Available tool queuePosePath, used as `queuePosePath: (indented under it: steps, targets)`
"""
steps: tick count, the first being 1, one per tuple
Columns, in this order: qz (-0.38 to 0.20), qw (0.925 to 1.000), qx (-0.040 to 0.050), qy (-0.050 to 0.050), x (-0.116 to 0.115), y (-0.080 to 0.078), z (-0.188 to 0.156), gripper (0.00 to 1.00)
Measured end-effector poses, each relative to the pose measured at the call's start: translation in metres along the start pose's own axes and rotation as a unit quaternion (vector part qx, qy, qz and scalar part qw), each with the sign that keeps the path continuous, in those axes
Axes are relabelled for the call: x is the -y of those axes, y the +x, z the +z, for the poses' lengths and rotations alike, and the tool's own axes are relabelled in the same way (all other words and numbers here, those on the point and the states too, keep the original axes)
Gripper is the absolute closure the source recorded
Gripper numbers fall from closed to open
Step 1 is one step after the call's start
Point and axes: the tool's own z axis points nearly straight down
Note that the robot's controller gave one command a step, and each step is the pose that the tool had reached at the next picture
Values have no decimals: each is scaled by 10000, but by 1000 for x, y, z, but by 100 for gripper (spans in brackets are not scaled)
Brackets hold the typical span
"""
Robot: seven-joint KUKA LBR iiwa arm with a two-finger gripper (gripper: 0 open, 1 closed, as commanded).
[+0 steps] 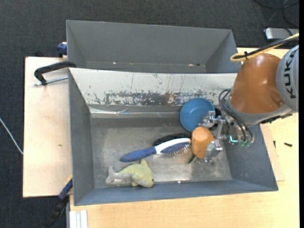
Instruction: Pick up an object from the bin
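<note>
Camera view: claw (214, 139) low inside bin (142, 91); opening hidden, cannot tell whether gripping anything. Against claw's left side: orange egg-shaped lump (201, 142), smooth, plain. Long axis near-to-far across bin floor, slimmer end toward near wall. Just beyond claw's left: blue cup (194, 114). Farther left of claw: blue-handled brush (154, 151), then yellow plush toy (135, 174).

Behind my metal claw (212, 152) bulges a glossy orange cover (254, 89), dark cables (237, 133) looped between (black lettering (295, 80) marks my pale arm (297, 56)).
</note>
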Motion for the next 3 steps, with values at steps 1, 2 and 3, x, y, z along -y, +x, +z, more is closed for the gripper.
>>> queuePosePath:
  steps: [1, 2, 3]
  targets:
    - [34, 10000, 62, -9, -21, -41, 58, 0]
    - [42, 10000, 81, 3, -20, -41, 56, 100]
    - [-700, 9975, 92, 15, -22, -43, -85, 100]
